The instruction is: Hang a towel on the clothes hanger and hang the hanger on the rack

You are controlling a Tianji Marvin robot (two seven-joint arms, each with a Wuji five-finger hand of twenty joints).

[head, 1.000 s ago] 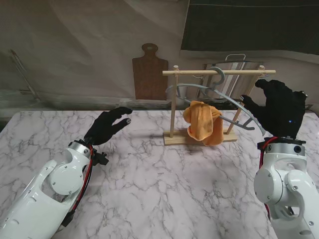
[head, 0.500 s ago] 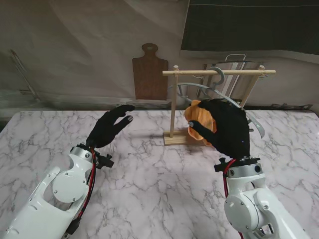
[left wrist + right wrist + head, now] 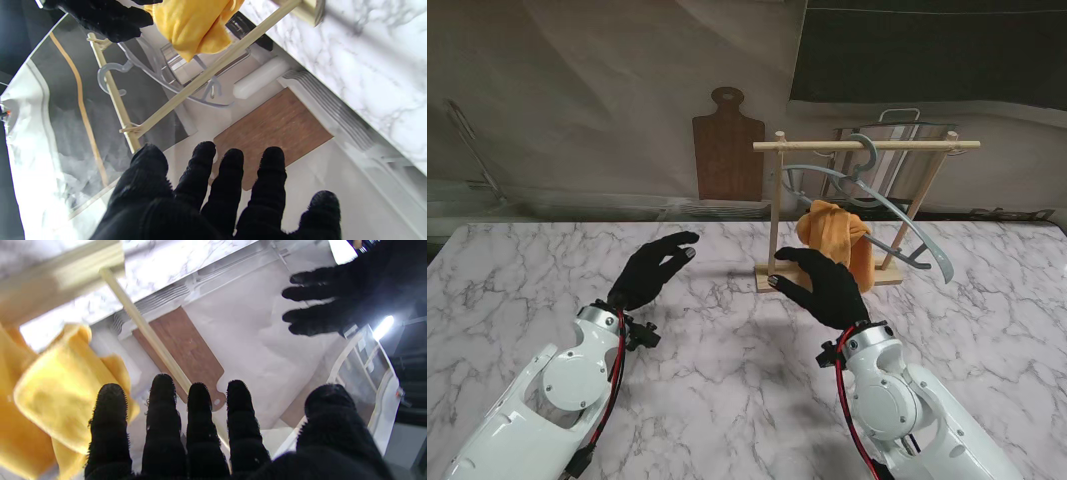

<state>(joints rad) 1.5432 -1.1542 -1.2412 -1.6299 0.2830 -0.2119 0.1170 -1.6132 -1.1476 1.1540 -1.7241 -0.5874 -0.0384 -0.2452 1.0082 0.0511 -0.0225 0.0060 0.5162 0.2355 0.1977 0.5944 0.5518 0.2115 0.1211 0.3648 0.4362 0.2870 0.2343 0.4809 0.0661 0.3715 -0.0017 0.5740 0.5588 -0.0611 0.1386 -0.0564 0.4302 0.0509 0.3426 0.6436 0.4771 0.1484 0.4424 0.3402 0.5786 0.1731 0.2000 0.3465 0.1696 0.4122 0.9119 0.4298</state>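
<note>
Arms: two smooth white arms with red wires rose from the near corners.
Table (image 3: 727, 400): the top was white marble with grey veins.
Left hand (image 3: 652, 270): it wore a fuzzy black glove. It was held up over the left part of the table. The fingers were spread and it held nothing.
Right hand (image 3: 822, 283): it had the same black glove. It floated just near the rack's foot, fingers out and apart, holding nothing.
Rack (image 3: 867, 146): it was made of thin, pale wood sticks on a flat wood foot, at the far side of the table.
Hanger (image 3: 897, 215): it was grey, thin and curved. Its hook sat over the rack's top bar and it hung tilted.
Towel (image 3: 835, 235): it was soft, orange and bunched up, draped on the hanger. The right hand hid its low part.
Board (image 3: 727, 145): a brown wood board with a handle leaned on the far wall.
Wire thing: something shiny stood behind the rack. It was hard to make out.
</note>
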